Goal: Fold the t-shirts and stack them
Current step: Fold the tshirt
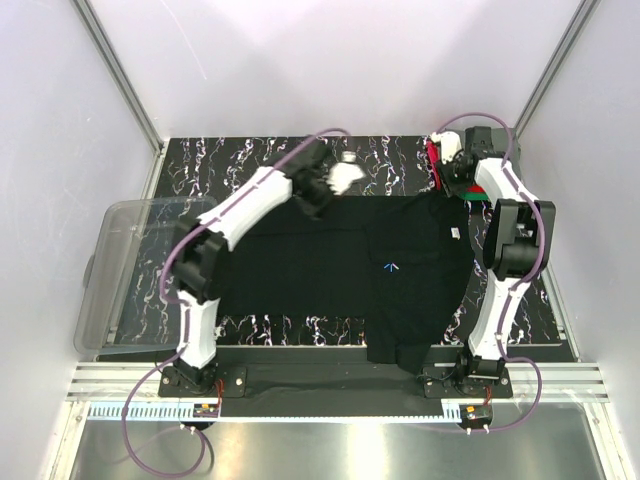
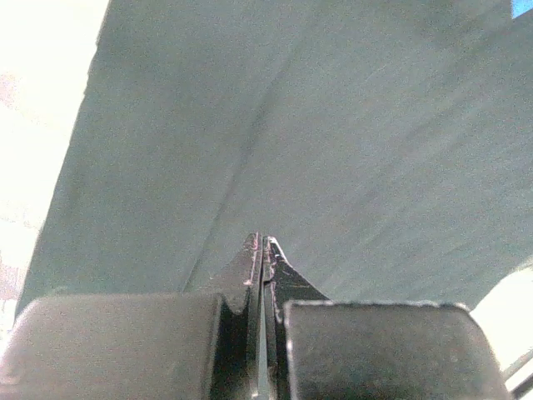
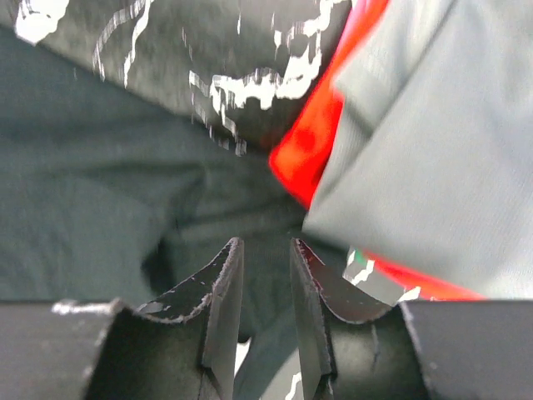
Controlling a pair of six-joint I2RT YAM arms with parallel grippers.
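A black t-shirt [image 1: 330,260] lies spread across the marble table, with a white neck tag [image 1: 454,234] and a blue logo [image 1: 390,267]. My left gripper [image 1: 320,198] is at the shirt's far edge. In the left wrist view it [image 2: 263,242] is shut and empty above the cloth [image 2: 333,125]. My right gripper [image 1: 456,182] is at the shirt's far right corner. Its jaws [image 3: 266,246] stand apart with black cloth [image 3: 83,208] loose between them. Beside it lies a folded stack: a grey shirt [image 3: 433,150] on a red one [image 3: 321,150], with a green edge [image 1: 478,196].
A clear plastic bin [image 1: 120,270] stands at the table's left edge. The shirt's near part hangs over the front edge [image 1: 395,352] between the arm bases. Bare marble table [image 1: 250,160] shows at the far left. White walls close in on the sides.
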